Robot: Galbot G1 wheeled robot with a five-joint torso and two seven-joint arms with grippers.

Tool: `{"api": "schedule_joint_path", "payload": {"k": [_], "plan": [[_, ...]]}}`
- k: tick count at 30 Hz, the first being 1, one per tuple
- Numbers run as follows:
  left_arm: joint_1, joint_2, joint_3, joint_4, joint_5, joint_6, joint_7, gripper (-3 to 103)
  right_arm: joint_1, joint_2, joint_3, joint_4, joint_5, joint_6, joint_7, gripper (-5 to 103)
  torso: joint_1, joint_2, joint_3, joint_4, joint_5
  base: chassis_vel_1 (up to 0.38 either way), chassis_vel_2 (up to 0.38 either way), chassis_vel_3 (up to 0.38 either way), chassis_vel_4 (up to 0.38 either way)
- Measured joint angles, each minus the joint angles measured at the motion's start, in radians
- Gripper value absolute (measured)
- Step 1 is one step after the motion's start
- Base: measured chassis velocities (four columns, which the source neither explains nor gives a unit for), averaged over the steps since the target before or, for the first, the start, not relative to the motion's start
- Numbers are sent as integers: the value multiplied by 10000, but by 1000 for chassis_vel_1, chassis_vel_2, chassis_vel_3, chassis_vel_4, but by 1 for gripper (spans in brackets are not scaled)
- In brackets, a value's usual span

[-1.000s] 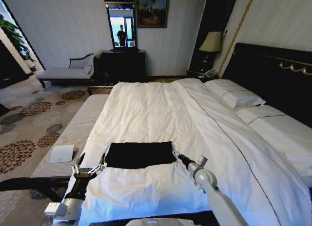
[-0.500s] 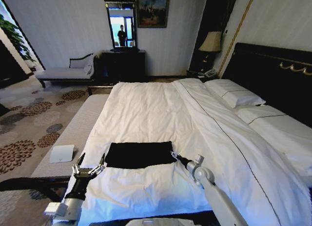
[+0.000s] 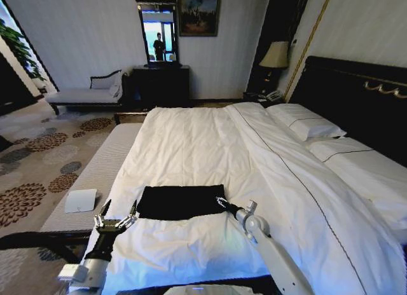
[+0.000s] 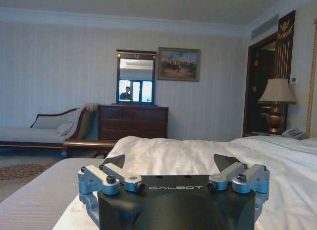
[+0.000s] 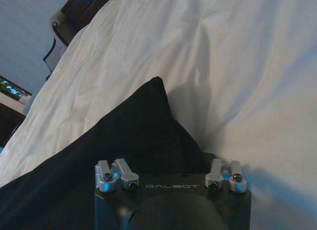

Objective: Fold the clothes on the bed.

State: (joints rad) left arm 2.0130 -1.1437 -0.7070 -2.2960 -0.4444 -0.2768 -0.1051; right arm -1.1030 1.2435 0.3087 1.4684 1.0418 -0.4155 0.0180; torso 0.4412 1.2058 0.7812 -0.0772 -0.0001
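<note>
The clothes, a black shirt (image 3: 181, 201) lying flat as a dark rectangle, rest near the foot of the bed (image 3: 210, 142) on its white duvet. My right gripper (image 3: 221, 201) sits low at the shirt's right near corner, touching the cloth. In the right wrist view the black fabric (image 5: 133, 136) rises to a point just ahead of the gripper body and hides what lies in front of it. Left of the shirt and a short gap away, my left gripper (image 3: 116, 212) hovers open over the duvet edge with nothing in it. The left wrist view has that gripper (image 4: 171, 163) facing the far wall.
A grey bench (image 3: 95, 174) runs along the bed's left side, with a white flat item (image 3: 81, 199) on it. White pillows (image 3: 305, 123) and a dark headboard (image 3: 356, 98) stand at the right. A chaise (image 3: 86, 95), a dresser (image 3: 161, 85) and a lamp (image 3: 275, 54) line the far wall.
My right gripper has slid a little to the left, further onto the shirt's right corner. The left gripper and the shirt have stayed put.
</note>
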Motion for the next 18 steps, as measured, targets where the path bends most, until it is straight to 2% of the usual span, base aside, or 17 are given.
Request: {"api": "schedule_joint_path", "payload": {"k": [1, 2, 5, 8, 10, 14, 16, 18], "plan": [[0, 0, 0, 0, 0, 0, 0, 100, 1, 9, -10, 4, 12, 0, 0, 71, 0, 0, 0, 0, 0, 0, 0, 0, 0], [0, 0, 0, 0, 0, 0, -1, 100, 5, 40, -24, 16, 33, 0, 2, 60, 1, 0, 0, 0, 1, 0, 0, 0, 0], [0, 0, 0, 0, 0, 0, -3, 100, 7, 79, -36, 46, 79, -2, 25, 54, 0, -1, 0, 3, 2, 0, 0, 0, 0], [-1, 0, 0, 0, 0, 0, -6, 100, -13, 115, -39, 128, 145, -4, 98, 37, 1, -1, 0, 4, 2, 0, 0, 0, 0], [0, 0, 0, 0, 0, 0, -7, 100, -26, 132, -32, 152, 149, -3, 136, 37, 1, -1, 0, 3, 2, 0, 0, 0, 0], [0, 0, 0, 0, 0, 0, -10, 100, -78, 223, 13, 253, 155, -7, 286, 15, 1, -1, 1, 4, 2, 0, 0, 0, 0], [-1, 0, 0, 0, 0, 0, -10, 100, -90, 232, 14, 290, 156, -7, 309, 15, 0, 0, 0, 4, 2, 0, 0, 0, 0], [-1, 0, 1, 0, 0, 0, -10, 100, -129, 231, 40, 405, 164, -8, 340, 7, 0, -1, 0, 3, 2, 0, 0, 0, 0]]}}
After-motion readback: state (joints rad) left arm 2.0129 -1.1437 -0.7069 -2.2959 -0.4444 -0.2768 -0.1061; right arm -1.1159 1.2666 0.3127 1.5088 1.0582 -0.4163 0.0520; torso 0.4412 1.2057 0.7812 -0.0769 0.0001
